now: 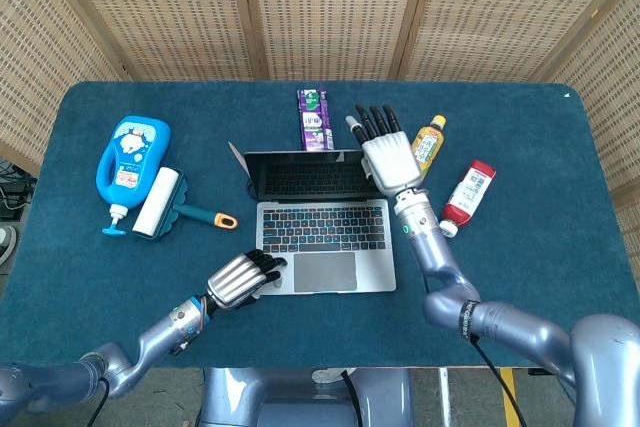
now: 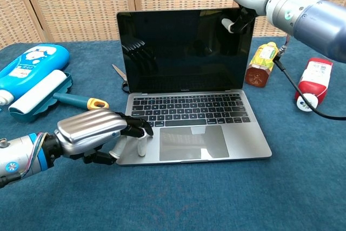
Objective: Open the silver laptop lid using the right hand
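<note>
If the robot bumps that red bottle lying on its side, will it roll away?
Probably a little. The red bottle lies on its side on the blue tablecloth, and its body looks rounded, so a nudge could set it rolling. The cloth looks soft and fuzzy, so it would likely stop soon. It looks like plastic, so it is unlikely to break.

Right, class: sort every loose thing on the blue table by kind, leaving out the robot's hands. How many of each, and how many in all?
Bottles: 3, the blue bottle, the tea bottle and the red bottle
Laptops: 1, the silver laptop
Scissors: 1, the scissors
Lint rollers: 1, the lint roller
Packets: 1, the purple packet
Total: 7
</note>
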Motion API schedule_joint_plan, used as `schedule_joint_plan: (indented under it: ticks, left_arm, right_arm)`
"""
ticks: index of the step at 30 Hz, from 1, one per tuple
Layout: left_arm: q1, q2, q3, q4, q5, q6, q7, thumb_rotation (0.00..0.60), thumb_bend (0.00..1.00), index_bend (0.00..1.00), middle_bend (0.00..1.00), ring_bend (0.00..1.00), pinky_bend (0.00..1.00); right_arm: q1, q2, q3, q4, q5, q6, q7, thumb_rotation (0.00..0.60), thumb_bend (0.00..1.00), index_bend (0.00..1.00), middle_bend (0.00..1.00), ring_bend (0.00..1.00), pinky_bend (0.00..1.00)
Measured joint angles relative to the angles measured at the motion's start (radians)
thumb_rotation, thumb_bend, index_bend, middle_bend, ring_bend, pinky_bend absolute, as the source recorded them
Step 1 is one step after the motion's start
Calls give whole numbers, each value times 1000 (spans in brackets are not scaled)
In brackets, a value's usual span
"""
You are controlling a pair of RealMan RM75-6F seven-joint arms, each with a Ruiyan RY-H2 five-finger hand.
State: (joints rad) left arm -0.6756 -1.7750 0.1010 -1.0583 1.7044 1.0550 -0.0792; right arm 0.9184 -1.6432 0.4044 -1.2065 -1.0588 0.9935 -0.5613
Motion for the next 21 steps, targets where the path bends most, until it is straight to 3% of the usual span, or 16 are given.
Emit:
schedule_joint_plan:
  ticks: [10, 17, 18, 20, 21]
  left_arm:
    - [4, 27, 0, -25, 5, 35, -16, 600, 909, 422, 228, 294, 281]
    - [19, 75, -4, -56, 34, 142, -34, 600, 873, 290, 161, 240, 206]
    - [22, 86, -4, -61, 39, 159, -40, 600, 844, 281, 150, 229, 199]
    - [31, 113, -6, -73, 50, 198, -41, 600, 683, 255, 121, 197, 178]
    - [36, 125, -6, -78, 54, 215, -34, 600, 529, 227, 96, 168, 157]
  right_arm:
    - [-7, 35, -3, -86, -2, 32, 37, 600, 674, 124, 76, 0, 0]
    - [-41, 95, -8, -223, -44, 69, 122, 600, 642, 124, 72, 0, 0]
    - [-52, 111, -12, -248, -59, 81, 140, 600, 637, 124, 71, 0, 0]
    - [-69, 136, -16, -285, -79, 100, 165, 600, 597, 120, 67, 0, 0]
    - [-82, 155, -19, -309, -93, 114, 181, 600, 557, 117, 65, 0, 0]
